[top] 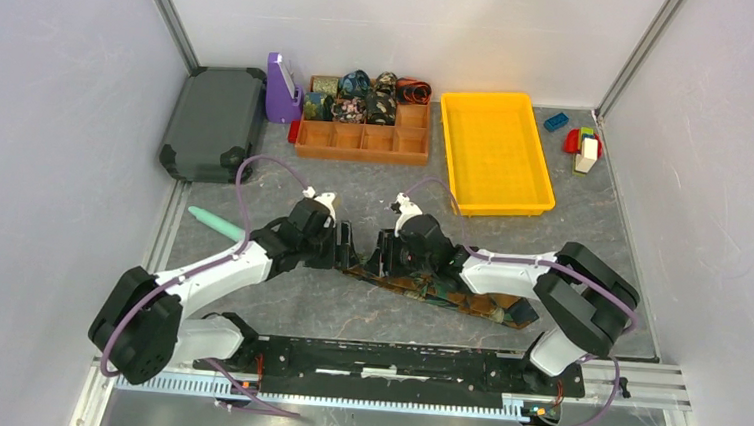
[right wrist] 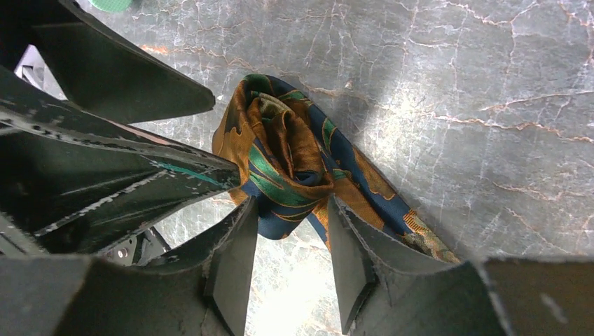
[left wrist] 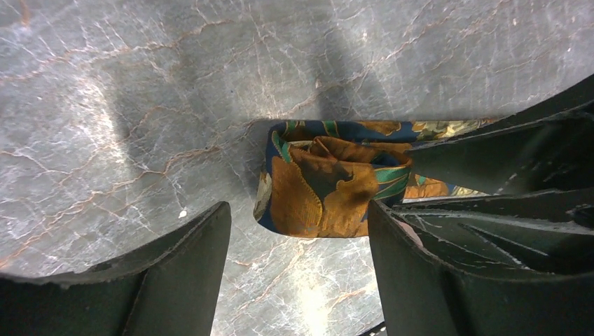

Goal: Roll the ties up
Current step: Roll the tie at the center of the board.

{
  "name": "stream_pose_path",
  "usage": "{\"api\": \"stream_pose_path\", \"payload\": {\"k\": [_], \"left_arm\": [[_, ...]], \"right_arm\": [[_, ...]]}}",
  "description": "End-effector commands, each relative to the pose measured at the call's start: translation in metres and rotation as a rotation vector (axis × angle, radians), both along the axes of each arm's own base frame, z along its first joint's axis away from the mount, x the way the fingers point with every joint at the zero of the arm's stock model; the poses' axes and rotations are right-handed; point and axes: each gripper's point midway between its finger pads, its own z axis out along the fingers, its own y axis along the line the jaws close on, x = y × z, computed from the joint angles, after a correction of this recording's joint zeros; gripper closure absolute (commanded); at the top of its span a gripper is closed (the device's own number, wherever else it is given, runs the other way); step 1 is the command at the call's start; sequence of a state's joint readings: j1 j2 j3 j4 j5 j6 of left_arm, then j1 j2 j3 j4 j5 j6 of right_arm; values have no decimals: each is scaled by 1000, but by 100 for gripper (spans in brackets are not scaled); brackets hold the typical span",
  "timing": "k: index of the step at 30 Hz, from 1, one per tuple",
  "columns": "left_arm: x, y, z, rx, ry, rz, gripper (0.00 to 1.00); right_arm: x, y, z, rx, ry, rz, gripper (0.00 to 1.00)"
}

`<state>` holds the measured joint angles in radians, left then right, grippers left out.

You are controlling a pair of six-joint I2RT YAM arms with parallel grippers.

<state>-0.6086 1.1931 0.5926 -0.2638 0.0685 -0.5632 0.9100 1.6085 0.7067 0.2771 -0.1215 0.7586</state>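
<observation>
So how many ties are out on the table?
1: the orange-blue tie, its end coiled between the left gripper and right gripper; more may hide beneath them.

Nothing readable here, honestly; the tie [left wrist: 322, 192] carries only a leafy print, no lettering; anything on the purple stand [top: 281, 91], upper left of the frame, is too small to make out.

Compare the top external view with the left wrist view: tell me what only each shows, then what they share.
Only top external: the organiser of rolled ties, yellow bin, grey case, blocks, teal stick, and the long flat tail of the tie.
Only left wrist: the coil close up, orange and blue-green layers folded at the tie's end.
Both: the tie, the marble table, and the left gripper and right gripper meeting at the coil.
</observation>
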Motion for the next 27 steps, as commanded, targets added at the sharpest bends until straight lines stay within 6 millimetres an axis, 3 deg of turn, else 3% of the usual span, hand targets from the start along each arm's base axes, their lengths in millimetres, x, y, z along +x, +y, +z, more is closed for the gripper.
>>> {"api": "stream_pose_path", "payload": {"k": [1, 9, 27], "left_arm": [[6, -13, 1, -62, -47, -63, 23], [4, -12, 0, -79, -81, -83, 21], [10, -26, -17, -95, -86, -154, 22]], "right_arm": [[12, 12, 15, 39, -49, -6, 55], [16, 7, 7, 25, -48, -7, 72], [22, -1, -13, 11, -17, 14, 71]]}}
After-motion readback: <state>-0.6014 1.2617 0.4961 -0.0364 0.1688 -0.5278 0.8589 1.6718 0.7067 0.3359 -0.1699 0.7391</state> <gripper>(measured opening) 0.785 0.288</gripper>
